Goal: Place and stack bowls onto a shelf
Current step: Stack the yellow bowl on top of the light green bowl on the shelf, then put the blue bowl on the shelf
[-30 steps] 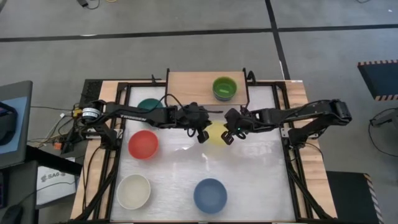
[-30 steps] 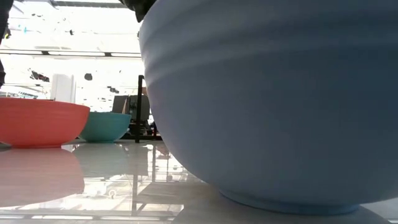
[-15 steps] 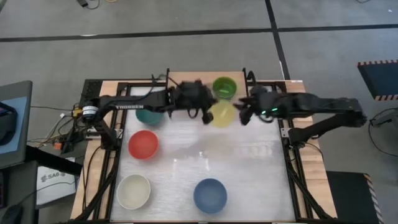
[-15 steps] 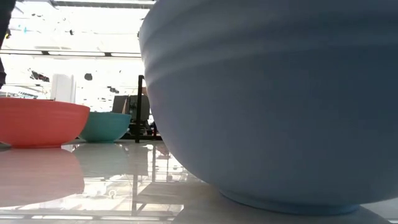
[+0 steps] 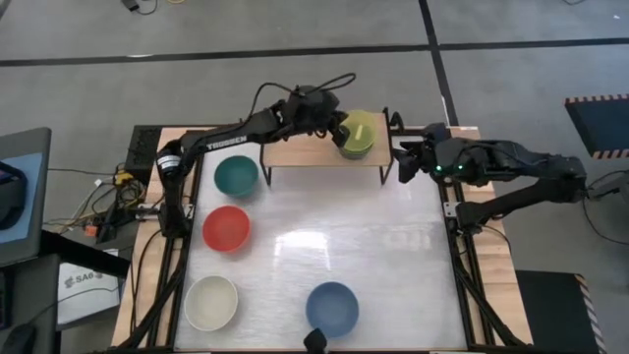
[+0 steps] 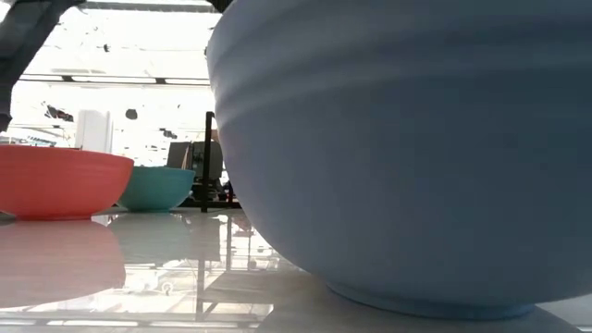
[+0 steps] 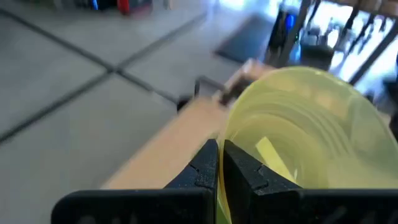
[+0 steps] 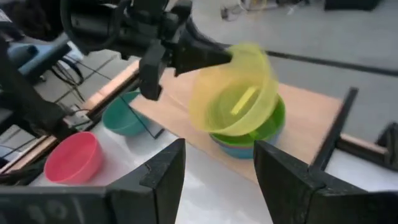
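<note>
The yellow bowl [image 8: 235, 90] is being gripped by its rim in the left gripper's [image 7: 219, 163] closed jaws, tilted above the lime green bowl [image 8: 271, 127] on the shelf [image 5: 295, 147]; the right gripper's [image 8: 217, 163] jaws are being held open, empty.

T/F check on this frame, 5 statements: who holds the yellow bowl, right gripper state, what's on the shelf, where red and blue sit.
1. The left gripper is shut on the yellow bowl. True.
2. The yellow bowl rests flat on the table. False: it hangs tilted just above the lime green bowl on the shelf.
3. The right gripper is open and holds nothing. True.
4. The red bowl is on the shelf. False: it sits on the white tabletop, near the dark teal bowl.
5. The blue bowl is stacked inside the white bowl. False: they sit apart.
</note>
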`<move>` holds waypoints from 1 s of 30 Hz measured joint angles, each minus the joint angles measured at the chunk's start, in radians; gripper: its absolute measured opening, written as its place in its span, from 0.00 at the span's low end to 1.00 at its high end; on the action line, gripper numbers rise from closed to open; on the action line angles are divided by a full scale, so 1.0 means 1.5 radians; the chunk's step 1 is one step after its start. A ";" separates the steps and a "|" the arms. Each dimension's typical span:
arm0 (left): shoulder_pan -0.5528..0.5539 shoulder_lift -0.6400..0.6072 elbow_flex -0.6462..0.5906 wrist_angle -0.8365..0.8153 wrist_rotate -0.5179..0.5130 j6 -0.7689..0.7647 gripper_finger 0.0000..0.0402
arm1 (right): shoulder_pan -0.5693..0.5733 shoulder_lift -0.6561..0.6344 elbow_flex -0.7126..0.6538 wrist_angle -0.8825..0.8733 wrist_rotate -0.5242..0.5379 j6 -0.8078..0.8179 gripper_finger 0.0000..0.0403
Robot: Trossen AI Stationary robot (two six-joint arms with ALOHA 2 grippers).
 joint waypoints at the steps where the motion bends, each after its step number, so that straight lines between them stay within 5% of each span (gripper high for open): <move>1: 0.002 0.008 0.016 -0.014 0.009 -0.002 0.00 | 0.005 0.006 0.000 -0.007 0.000 0.015 0.53; 12: 0.026 0.015 0.047 -0.076 0.083 -0.008 0.03 | 0.038 0.052 0.000 -0.041 -0.002 0.077 0.53; 24: 0.036 0.019 0.046 -0.115 0.099 -0.055 0.37 | 0.048 0.050 0.000 -0.020 -0.003 0.083 0.53; 30: 0.028 -0.044 0.047 -0.138 0.103 -0.033 0.43 | 0.055 0.071 0.000 -0.112 -0.024 0.091 0.53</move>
